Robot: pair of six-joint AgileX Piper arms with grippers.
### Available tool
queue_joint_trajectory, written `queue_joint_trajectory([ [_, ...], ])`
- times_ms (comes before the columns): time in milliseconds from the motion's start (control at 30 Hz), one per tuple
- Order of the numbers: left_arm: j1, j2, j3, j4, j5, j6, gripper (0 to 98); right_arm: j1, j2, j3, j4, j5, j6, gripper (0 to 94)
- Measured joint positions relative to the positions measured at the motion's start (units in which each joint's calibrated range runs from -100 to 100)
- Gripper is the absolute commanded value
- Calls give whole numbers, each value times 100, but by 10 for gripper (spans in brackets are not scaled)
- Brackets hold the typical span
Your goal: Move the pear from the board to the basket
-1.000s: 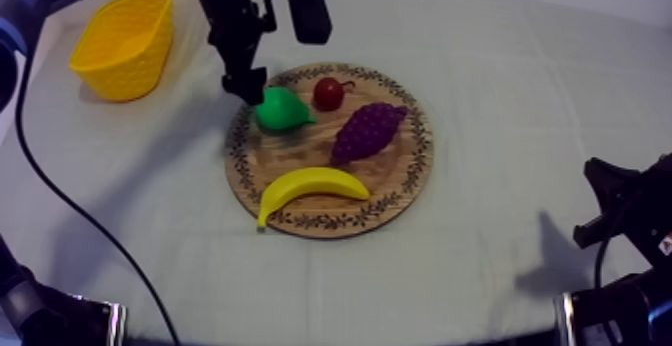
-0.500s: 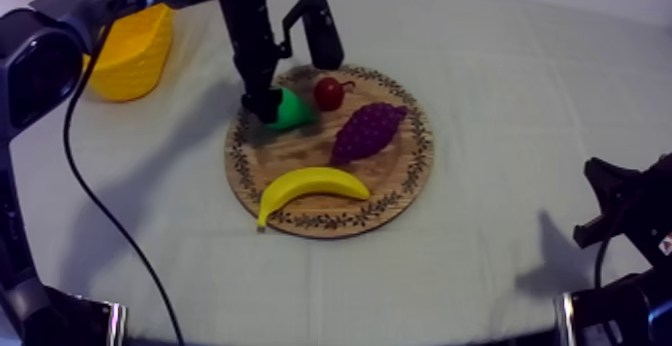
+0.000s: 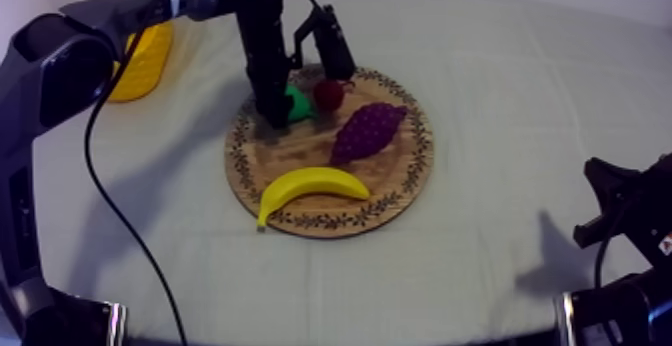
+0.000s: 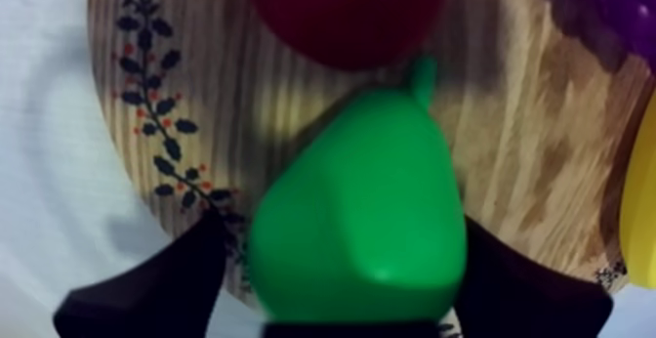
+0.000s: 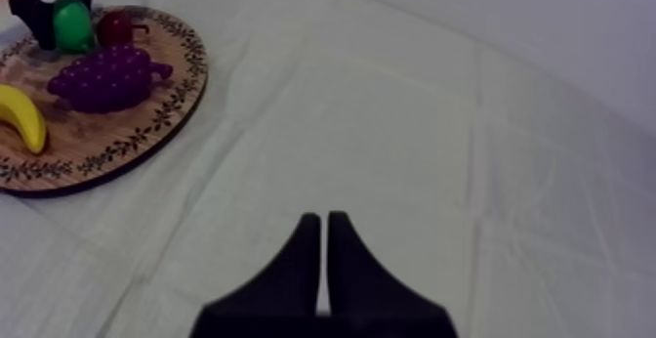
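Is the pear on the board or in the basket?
On the round wooden board: the green toy pear lies there beside the small red fruit.

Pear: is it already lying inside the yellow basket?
No, the pear is on the wooden board, next to the small red fruit.

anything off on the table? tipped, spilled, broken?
Nothing stands out. The green pear, small red fruit, purple bunch of grapes and yellow banana all lie on the round wooden board, none visibly damaged. The yellow basket stands upright. The left gripper is down at the pear; the right gripper rests shut.
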Motion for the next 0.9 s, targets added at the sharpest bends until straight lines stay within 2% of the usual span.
queue_joint_trajectory([
  [200,3,39,-54,7,0,108,563,0,0,0,0,0,0,4],
  [367,16,56,-43,18,-7,176,508,0,0,0,0,0,4,4],
  [900,8,-883,654,35,-98,261,484,0,0,0,0,0,1,4],
])
